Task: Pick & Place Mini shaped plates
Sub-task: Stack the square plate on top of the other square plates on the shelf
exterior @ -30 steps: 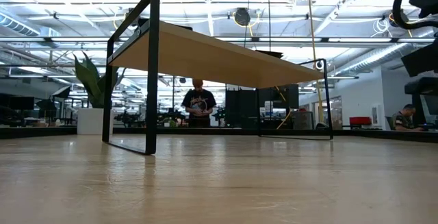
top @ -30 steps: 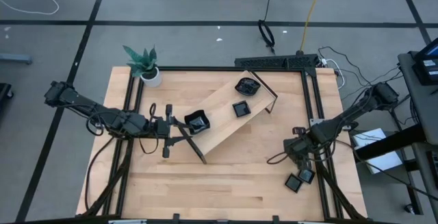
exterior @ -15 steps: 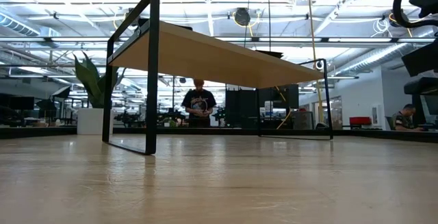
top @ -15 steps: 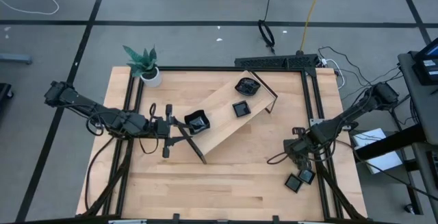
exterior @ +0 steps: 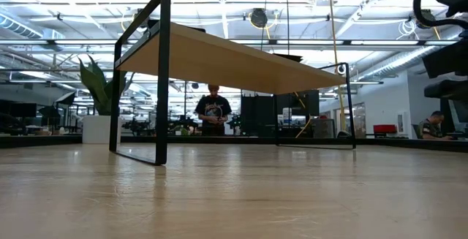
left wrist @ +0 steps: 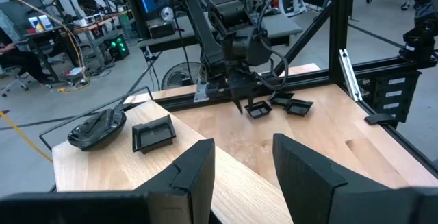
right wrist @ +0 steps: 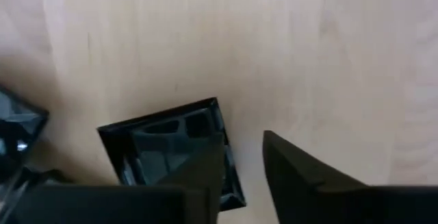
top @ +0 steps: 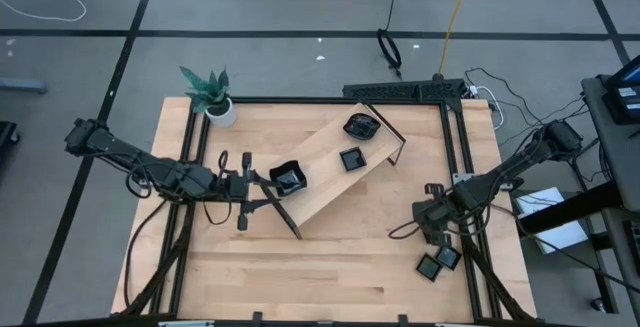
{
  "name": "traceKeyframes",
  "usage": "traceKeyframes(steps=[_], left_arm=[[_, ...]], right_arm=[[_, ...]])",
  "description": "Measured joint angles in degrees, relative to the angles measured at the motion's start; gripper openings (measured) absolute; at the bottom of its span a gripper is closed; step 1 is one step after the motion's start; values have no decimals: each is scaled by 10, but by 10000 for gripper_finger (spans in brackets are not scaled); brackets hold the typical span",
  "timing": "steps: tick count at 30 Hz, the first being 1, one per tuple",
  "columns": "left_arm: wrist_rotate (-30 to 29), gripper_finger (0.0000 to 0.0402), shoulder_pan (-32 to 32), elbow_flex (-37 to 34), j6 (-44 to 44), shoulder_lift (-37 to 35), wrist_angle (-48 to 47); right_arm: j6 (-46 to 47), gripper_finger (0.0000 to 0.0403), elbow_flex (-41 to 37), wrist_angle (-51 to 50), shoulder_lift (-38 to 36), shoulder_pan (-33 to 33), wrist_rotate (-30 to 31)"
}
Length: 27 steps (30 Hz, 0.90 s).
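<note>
1. Mini plates: three sit on the wooden tray (top: 325, 182) — rounded dish (top: 361, 126), square plate (top: 352, 159), third plate (top: 288, 178).
2. Two square plates (top: 438, 261) wait on the bench (top: 300, 267).
3. Right gripper (top: 432, 229) hovers over them, fingers parted and empty; left gripper (top: 262, 184), also parted, waits by the tray.

- A wavy-edged plate (top: 361, 126), glossy black and rounded, is seen on the wooden tray (top: 325, 192) at its raised far end; it also appears in the left wrist view (left wrist: 97, 128).
- A square plate (top: 351, 159), black with a raised rim, is set flat on the tray just beside the wavy-edged one, nearer the tray's middle (left wrist: 152, 134).
- A third black plate (top: 288, 178) is found at the tray's lower end, near its left rail.
- Two small square plates (top: 438, 261) are laid on the table well apart from the tray, off its right end, close beside each other (left wrist: 274, 107). One of them is seen close up, flat on the wood (right wrist: 171, 148).
</note>
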Motion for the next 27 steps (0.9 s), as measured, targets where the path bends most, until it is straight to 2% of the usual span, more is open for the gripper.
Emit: traceKeyframes(steps=[3, 6, 16, 27], left_arm=[[0, 152, 0, 0, 0, 0, 0], [0, 152, 0, 0, 0, 0, 0], [0, 152, 0, 0, 0, 0, 0], [0, 152, 0, 0, 0, 0, 0]], right_arm=[[-8, 114, 0, 1, 0, 0, 2], [-8, 123, 0, 2, 0, 0, 1], [-10, 96, -1, 2, 0, 0, 1], [-12, 97, -25, 34, 0, 0, 0]])
